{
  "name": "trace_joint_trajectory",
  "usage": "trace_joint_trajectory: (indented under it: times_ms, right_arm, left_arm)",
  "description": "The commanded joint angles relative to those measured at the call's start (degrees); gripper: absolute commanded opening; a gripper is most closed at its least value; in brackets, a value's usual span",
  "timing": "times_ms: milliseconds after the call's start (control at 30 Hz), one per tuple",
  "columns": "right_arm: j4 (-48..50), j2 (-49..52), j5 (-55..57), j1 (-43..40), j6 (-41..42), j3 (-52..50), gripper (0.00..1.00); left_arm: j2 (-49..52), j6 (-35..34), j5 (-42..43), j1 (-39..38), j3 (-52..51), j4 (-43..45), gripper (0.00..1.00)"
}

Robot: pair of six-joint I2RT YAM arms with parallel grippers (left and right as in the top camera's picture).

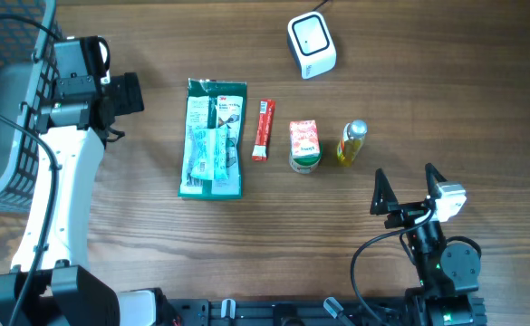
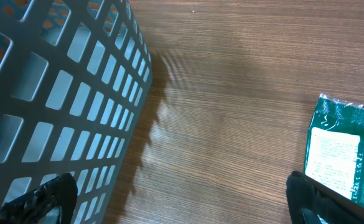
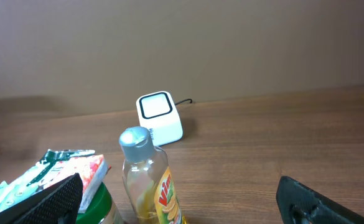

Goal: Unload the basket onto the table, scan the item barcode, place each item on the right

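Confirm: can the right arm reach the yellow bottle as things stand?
Probably yes. The right gripper is open and faces the yellow bottle, which stands upright just ahead of it, with only bare table between them. The jar with the small carton on top stands close beside the bottle and may crowd one finger.

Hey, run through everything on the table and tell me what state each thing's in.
Left pincer: open, empty, beside basket.
Right pincer: open, empty, near bottle.
Scanner: upright, untouched.
Green packet: lying flat.
Red sachet: lying flat.
Red-white carton: resting on green-lidded jar beside bottle, unheld.
Yellow bottle: upright, capped.
Basket: upright, inside mostly out of view.
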Motion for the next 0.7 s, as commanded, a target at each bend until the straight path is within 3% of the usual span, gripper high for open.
trace_joint_trajectory:
  times_ms: [0, 567, 667]
  right_arm:
    - [0.13, -0.2, 0.7, -0.28, 0.0, -0.04, 1.0]
    - [0.13, -0.2, 0.2, -0.28, 0.11, -0.04, 1.0]
    - [0.15, -0.2, -0.59, -0.28, 7.08, -0.04, 1.0]
  left_arm:
    - [0.0, 0.61, -0.5, 0.02, 0.09, 0.0, 1.0]
    - [0.0, 0.61, -0.5, 0.02, 0.09, 0.0, 1.0]
    - [0.0, 0.61, -0.5, 0.02, 0.09, 0.0, 1.0]
